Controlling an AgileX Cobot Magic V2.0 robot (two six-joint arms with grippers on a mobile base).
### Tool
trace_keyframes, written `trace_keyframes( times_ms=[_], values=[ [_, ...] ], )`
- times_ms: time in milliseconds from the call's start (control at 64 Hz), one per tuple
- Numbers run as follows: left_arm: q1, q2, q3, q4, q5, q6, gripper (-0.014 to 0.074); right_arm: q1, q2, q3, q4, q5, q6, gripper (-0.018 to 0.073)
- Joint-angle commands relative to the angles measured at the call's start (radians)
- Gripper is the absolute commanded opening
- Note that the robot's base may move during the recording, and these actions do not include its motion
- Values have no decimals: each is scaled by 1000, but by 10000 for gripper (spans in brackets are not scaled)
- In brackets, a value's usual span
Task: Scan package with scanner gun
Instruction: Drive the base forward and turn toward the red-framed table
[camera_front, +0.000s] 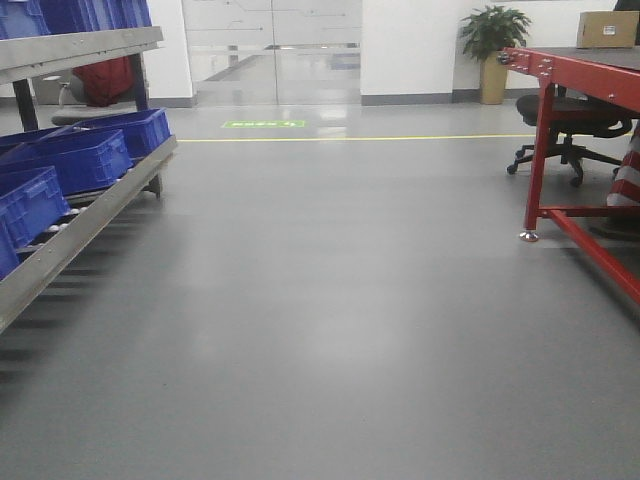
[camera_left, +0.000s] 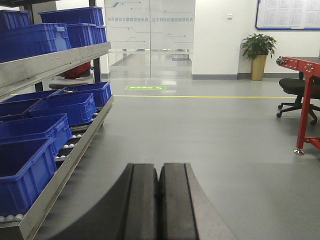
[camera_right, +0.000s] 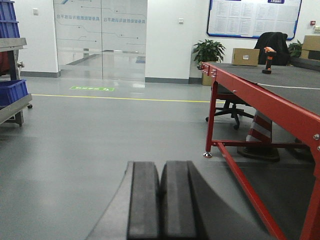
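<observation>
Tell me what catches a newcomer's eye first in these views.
The bright blue crates on the roller rack along the left stand out, as does the red-framed table on the right. At the table's far end stand the scanner gun and the package, apart. Low in each wrist view, the left gripper and right gripper are shut.
</observation>
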Motion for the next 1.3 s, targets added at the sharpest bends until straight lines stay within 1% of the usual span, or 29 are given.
trace_keyframes(
  times_ms=[0, 1282],
  values=[
    [-5, 4, -2, 0, -18, -7, -92, 0, 3, -8, -4, -20, -3, -162],
    [-5, 4, -2, 0, -18, -7, -92, 0, 3, -8, -4, -20, -3, -162]
  ],
)
